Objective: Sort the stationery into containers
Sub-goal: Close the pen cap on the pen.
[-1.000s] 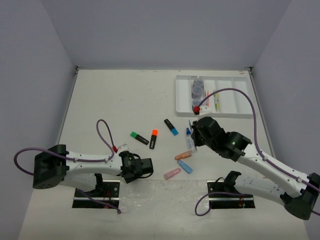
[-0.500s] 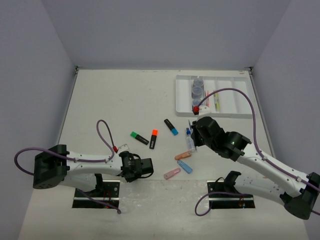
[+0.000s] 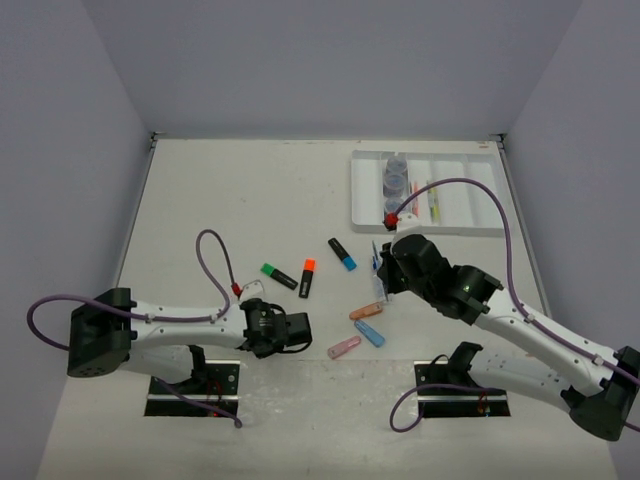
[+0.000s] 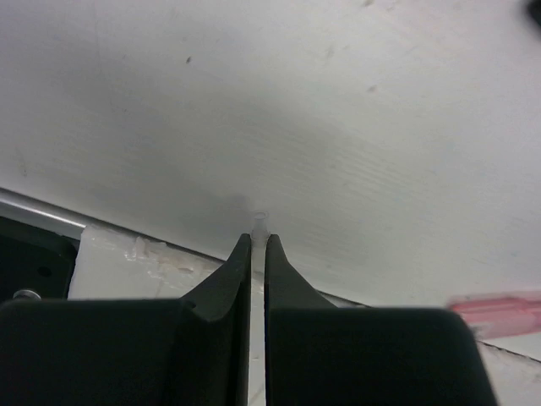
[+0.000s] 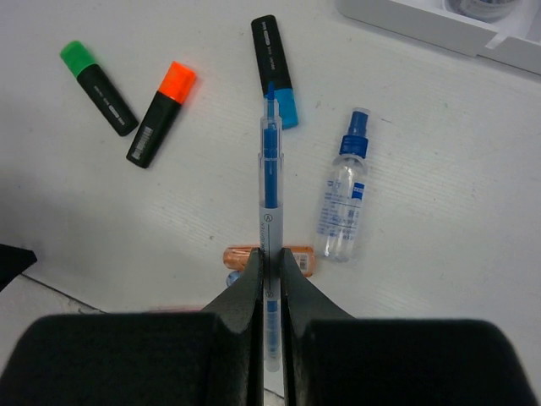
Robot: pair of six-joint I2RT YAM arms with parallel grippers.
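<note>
My right gripper [image 3: 381,262] [image 5: 270,264] is shut on a thin clear pen with blue ink [image 5: 269,169], held above the table with its tip pointing away. Below it lie the small blue-capped bottle [image 5: 345,196] and an orange capsule [image 5: 302,259]. Black highlighters with green [image 3: 278,275], orange [image 3: 306,277] and blue [image 3: 342,254] caps lie mid-table. A blue capsule [image 3: 370,333] and a pink one [image 3: 344,347] rest nearer the front. The white divided tray [image 3: 470,200] at the back right holds three grey-blue jars [image 3: 394,185] and thin pens [image 3: 433,205]. My left gripper [image 3: 299,328] [image 4: 258,243] is shut low over the table, holding a small clear thing at its fingertips.
Grey walls close in the table on three sides. The front edge with the arm mounts [image 3: 190,385] lies just behind my left gripper. A purple cable loop [image 3: 212,262] rises from the left arm.
My left gripper has closed and risen slightly. My right gripper has stayed nearly still with the pen in it.
</note>
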